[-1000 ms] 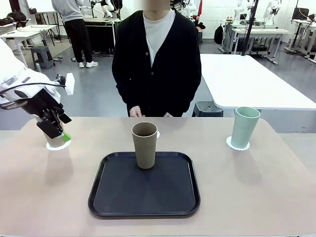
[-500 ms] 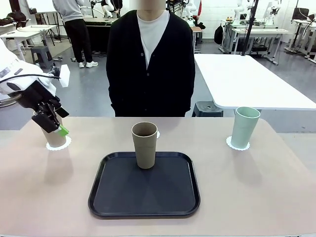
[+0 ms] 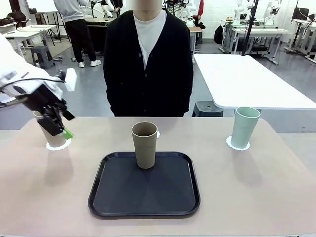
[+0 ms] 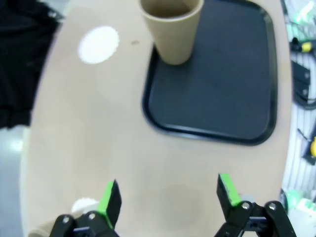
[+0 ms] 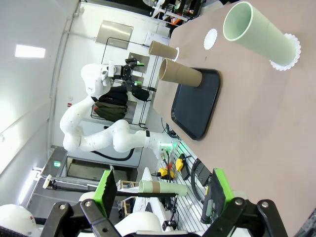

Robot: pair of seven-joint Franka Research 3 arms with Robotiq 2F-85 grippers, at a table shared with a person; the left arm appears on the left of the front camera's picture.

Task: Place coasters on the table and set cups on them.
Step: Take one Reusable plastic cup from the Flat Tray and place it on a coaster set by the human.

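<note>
**Table** [image 3: 276, 197]: beige top. A person [image 3: 148, 64] in a black cardigan stands at its far side. A white table [image 3: 247, 81] lies beyond, far right.

**Tray** [image 3: 144, 195]: black rounded square, centre of the table, toward the near edge.

**Middle cup** [image 3: 144, 144]: tan, upright, empty. It stands on the far part of the tray, not on a coaster.

**Bare coaster** [image 4: 98, 44]: white scalloped disc. It lies flat on the table just beyond the tray's far edge with nothing on it. From the front it is mostly hidden behind the middle cup, with a sliver showing at the cup's right.

**Left cup** [image 3: 49, 137]: tan, upright, far left of the table. It sits on the left coaster [image 3: 59, 145], whose frilled rim shows around its base.

**Green cup** [image 3: 245, 127]: pale mint, upright, far right of the table. It sits on the right coaster [image 3: 238, 144].

**Left gripper** [image 4: 167, 190]: released, with the fingers spread and nothing between them. It is raised over the far left of the table, tilted down, just beside the upper part of the left cup on its near-right side. The cup stands outside the jaws. Whether a finger touches it cannot be told.

**Right gripper** [image 5: 162, 190]: released, with the jaws wide and holding nothing. It sits off the right end of the table, well apart from the green cup.
</note>
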